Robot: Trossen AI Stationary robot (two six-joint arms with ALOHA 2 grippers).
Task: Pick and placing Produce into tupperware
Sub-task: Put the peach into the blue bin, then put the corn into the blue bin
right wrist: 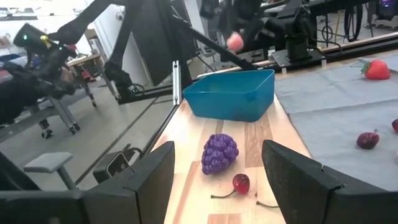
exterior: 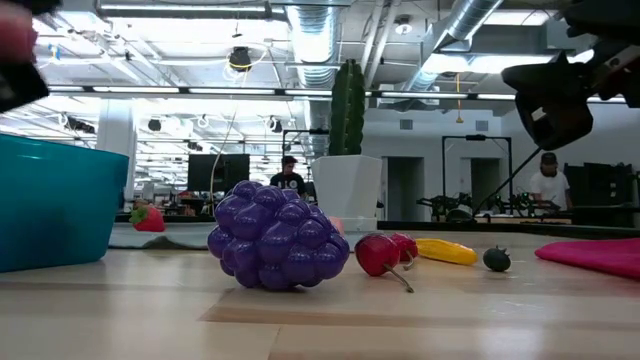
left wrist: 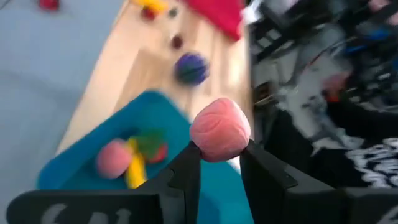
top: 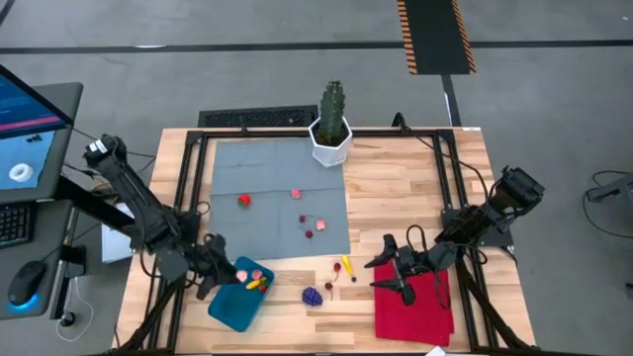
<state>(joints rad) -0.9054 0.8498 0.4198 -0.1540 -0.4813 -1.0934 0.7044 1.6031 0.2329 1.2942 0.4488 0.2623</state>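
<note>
Left gripper [left wrist: 221,155] jaws pinching small pink round toy fruit [left wrist: 220,129] over teal plastic tupperware [left wrist: 74,168]; light, smooth, roll-prone—grip mid-body; right gripper [right wrist: 217,163] jaws spread.

From my overhead camera: the left gripper [top: 220,274] hovers at the teal tupperware [top: 233,309], which holds 2 or 3 produce pieces, while the right gripper [top: 388,269] waits above the red cloth [top: 415,314]; a grape bunch [top: 313,296] lies between them.
</note>
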